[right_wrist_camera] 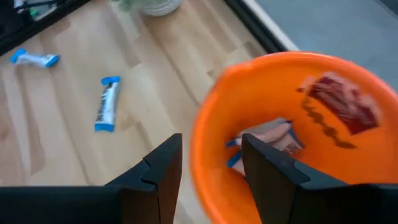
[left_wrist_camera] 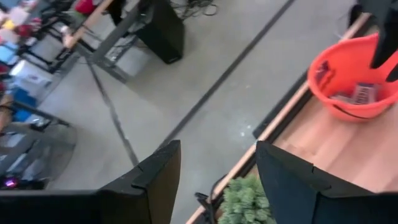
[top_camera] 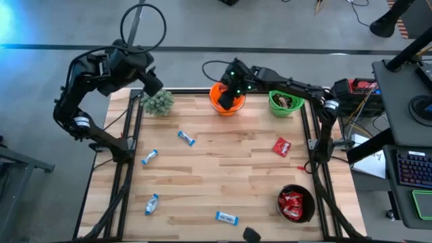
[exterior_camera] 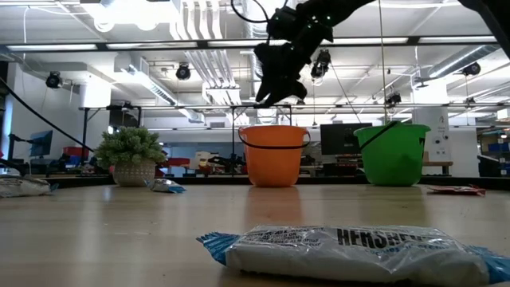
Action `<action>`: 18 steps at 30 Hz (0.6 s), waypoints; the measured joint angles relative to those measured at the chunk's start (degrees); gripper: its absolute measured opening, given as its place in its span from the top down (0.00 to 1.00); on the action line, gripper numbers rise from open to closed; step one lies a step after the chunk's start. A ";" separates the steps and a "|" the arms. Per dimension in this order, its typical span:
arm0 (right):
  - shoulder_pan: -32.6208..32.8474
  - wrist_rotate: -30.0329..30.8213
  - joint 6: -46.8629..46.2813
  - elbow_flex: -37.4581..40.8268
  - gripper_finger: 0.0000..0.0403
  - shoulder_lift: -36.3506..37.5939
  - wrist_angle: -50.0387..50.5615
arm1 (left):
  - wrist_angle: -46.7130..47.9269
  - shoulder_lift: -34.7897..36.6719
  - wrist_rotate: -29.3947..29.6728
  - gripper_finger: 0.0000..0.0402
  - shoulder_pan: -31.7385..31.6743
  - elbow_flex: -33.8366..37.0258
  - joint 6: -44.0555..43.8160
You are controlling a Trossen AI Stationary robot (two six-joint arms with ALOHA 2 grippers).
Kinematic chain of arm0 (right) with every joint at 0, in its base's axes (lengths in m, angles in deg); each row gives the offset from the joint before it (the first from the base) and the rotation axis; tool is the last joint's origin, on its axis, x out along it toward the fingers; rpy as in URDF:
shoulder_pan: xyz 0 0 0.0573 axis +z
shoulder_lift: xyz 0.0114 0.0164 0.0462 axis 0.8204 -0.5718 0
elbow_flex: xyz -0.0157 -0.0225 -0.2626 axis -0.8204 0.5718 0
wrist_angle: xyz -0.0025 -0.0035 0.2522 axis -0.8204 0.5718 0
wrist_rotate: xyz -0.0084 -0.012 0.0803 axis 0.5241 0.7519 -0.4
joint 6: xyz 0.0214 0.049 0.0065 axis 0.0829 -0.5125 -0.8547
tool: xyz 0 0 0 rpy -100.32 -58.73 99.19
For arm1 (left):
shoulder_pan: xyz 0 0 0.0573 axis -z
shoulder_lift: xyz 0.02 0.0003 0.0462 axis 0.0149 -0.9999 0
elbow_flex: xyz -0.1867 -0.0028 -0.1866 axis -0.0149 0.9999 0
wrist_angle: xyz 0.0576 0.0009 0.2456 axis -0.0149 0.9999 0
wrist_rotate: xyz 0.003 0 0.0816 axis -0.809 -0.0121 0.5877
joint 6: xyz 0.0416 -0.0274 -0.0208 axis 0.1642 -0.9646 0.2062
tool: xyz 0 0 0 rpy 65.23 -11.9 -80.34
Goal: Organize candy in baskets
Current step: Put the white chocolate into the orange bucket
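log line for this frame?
right gripper: over orange basket, fingers open, empty | left gripper: open, parked above plant | blue-and-white bars: four loose on table | red packet: loose

Right hand (top_camera: 231, 90) over basket (top_camera: 217, 101) at table (top_camera: 229, 175) far edge; plant (top_camera: 157, 102) left of it.

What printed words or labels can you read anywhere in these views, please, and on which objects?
"HERSHE...", cut off at the wrapper's fold: on the blue-and-white candy bar lying nearest in the low view.
Print on the other bars, the red packet and candy in the orange basket: too blurred to read.
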 joint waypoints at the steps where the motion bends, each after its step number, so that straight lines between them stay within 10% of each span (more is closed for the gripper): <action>1: 0.66 0.00 0.32 0.00 0.61 0.00 -0.01 | 0.00 0.00 -0.88 0.52 0.00 0.00 0.02; 18: 8.25 0.00 -6.90 0.00 0.62 0.00 -7.37 | 0.47 0.17 -14.99 0.52 0.00 0.07 6.81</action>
